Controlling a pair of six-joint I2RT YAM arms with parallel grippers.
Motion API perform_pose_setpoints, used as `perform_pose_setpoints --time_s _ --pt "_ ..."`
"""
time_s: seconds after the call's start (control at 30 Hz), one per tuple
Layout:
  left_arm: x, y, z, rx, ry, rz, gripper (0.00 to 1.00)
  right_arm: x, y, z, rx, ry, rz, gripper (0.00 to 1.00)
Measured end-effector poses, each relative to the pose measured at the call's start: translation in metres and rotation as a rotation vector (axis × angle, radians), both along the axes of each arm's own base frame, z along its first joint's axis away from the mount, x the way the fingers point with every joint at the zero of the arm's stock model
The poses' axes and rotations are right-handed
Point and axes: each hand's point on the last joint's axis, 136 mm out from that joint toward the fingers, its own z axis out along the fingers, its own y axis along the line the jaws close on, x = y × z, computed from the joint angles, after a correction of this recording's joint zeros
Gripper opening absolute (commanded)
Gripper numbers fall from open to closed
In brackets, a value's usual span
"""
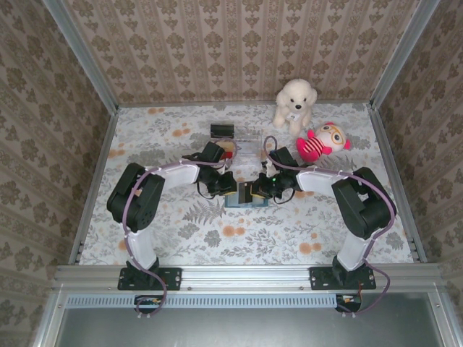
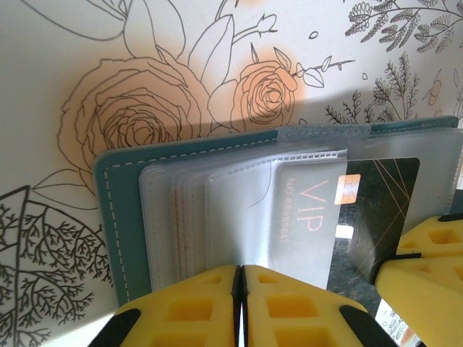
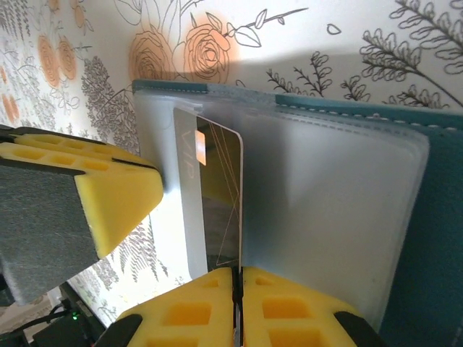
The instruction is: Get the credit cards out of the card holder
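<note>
A teal card holder [image 2: 119, 217] lies open on the floral table, its clear plastic sleeves [image 2: 217, 217] fanned out. A dark credit card [image 2: 383, 195] marked VIP sticks halfway out of one sleeve. My left gripper [image 2: 241, 273] is shut on the edge of a sleeve. In the right wrist view the holder [image 3: 441, 217] spreads to the right, and my right gripper [image 3: 237, 273] is shut on the near edge of the dark card [image 3: 221, 195]. From above, the left gripper [image 1: 230, 185] and right gripper [image 1: 262, 186] meet over the holder [image 1: 244, 203]. A red card-like piece shows behind the left gripper.
A white plush dog [image 1: 294, 103] and a red plush toy [image 1: 322, 142] sit at the back right. A black object [image 1: 222, 130] and a clear plastic box [image 1: 249, 150] lie just behind the grippers. Patterned walls enclose the table on three sides.
</note>
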Motion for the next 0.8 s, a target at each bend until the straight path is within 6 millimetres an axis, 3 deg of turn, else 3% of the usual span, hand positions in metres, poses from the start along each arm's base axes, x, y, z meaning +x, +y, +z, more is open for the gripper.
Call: perform_pose_setpoints --time_s 0.37,0.8 --pt "0.000 0.000 -0.001 0.004 -0.006 -0.008 0.08 0.000 0.009 -0.011 0.019 0.033 -0.006 0.13" --pt "0.000 0.000 -0.001 0.003 -0.006 -0.008 0.15 0.002 0.006 -0.010 0.017 0.021 0.001 0.02"
